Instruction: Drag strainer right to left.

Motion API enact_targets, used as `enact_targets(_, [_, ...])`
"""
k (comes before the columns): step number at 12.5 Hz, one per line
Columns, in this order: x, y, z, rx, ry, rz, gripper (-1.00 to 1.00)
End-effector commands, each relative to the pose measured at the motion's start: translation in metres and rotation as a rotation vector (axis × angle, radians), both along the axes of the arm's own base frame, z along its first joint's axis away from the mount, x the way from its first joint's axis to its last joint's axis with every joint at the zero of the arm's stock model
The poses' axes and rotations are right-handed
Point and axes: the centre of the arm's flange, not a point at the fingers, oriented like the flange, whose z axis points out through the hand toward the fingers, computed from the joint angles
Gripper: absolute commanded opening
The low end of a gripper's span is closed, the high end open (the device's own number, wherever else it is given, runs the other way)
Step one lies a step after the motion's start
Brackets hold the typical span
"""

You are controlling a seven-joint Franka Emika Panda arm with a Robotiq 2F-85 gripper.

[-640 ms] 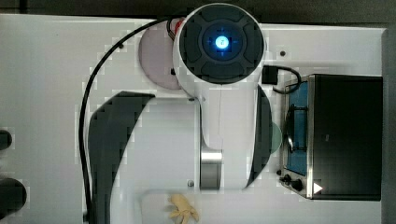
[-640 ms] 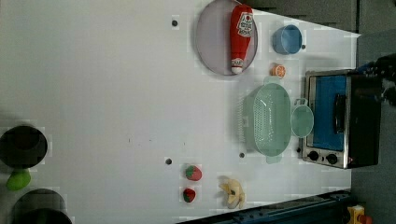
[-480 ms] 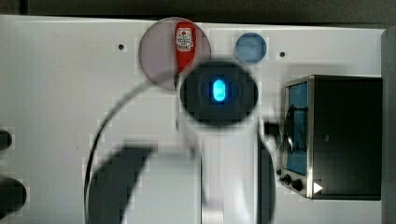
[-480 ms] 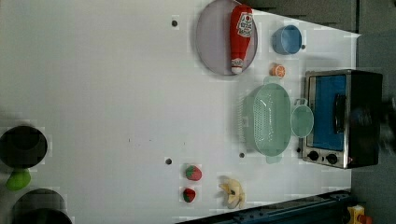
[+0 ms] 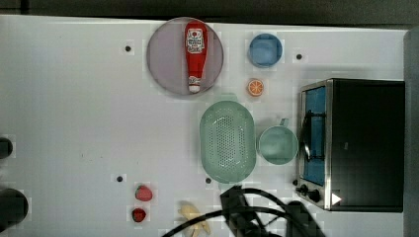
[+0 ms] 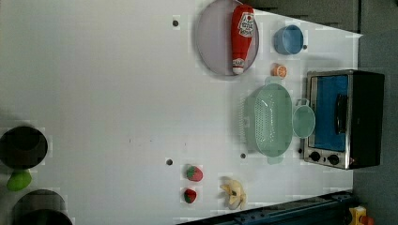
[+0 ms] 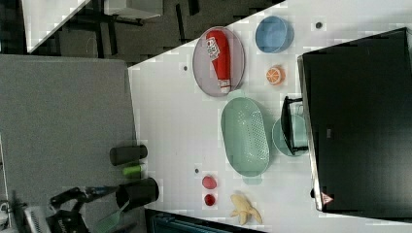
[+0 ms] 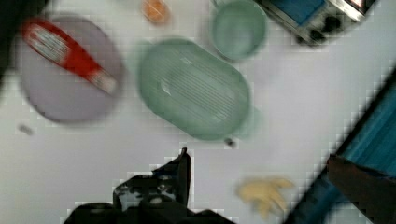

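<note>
Hanging above the white table (image 5: 74, 108), the gripper (image 8: 183, 161) is showing in the wrist view as a dark finger pointing toward the strainer (image 8: 194, 88), with bare tabletop lying between the two. Nothing is sitting between its fingers, which are standing wide open. In the top view, part of the dark arm with its cables (image 5: 247, 212) is reaching in at the lower edge of the frame, just below the strainer (image 5: 228, 141) and apart from it.

Sitting upright near the middle of the top view, slightly right of centre, the strainer is showing its holed bottom. A mint-green cup (image 5: 278, 144) is resting just beside it on the top view's right, and a toaster oven (image 5: 353, 143) is standing beyond the cup at the right edge. Above the strainer in the top view, a grey plate (image 5: 168, 59) is carrying a red ketchup bottle (image 5: 195, 54); an orange slice (image 5: 255, 87) and a blue bowl (image 5: 265, 50) are lying near it. Toward the lower left of the strainer in the top view, two strawberries (image 5: 143, 193) and a banana (image 5: 195, 217) are lying on the table. In the left view, the strainer (image 6: 272, 119) is lying in the right half of the frame.
</note>
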Motion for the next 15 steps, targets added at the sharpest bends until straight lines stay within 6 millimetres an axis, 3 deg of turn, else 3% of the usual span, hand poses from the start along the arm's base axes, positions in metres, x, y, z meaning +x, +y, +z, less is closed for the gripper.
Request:
enact_targets(1, [0.050,0.020,-0.140,0.009,0.269,-0.064,1.00])
enact_targets(6, [0.077,0.036,-0.274,-0.003,0.260,-0.295,1.00])
enact_targets(11, [0.118,0.051,-0.372,0.005,0.217,-0.385,1.00])
enact_targets(15, [0.132,0.053,-0.442,0.030,0.171,-0.464,1.00])
